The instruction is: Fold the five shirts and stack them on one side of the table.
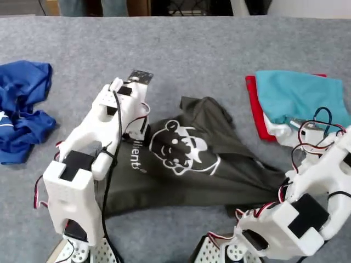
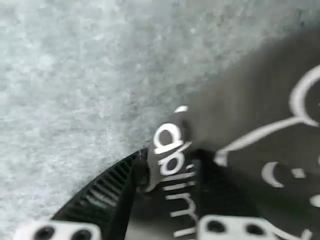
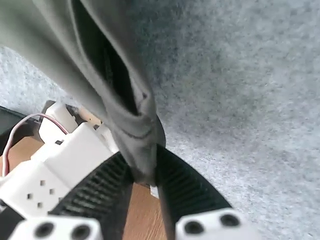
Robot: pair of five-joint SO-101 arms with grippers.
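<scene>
Shirt work, mid-desk. The dark shirt, bear print up, lies rumpled across the middle of the desk, with one corner drawn toward my right arm. My left pincer is closing on its edge by the lettering. My right pincer is pinching a bunched hem, with cloth hanging from it.

Step in hand, as I judge it: stretch this shirt flat for folding. To do it well, I should keep both grips level and draw apart only until the slack goes. The right hold is on a thin gather and could slip. I should also stay clear of the pile on the right.

Count:
- dark shirt — one
- blue shirt — one, crumpled at the left edge
- teal shirt — one, lying on the red shirt, also one
- white cloth under the teal — one, probably the fifth shirt, not certain
</scene>
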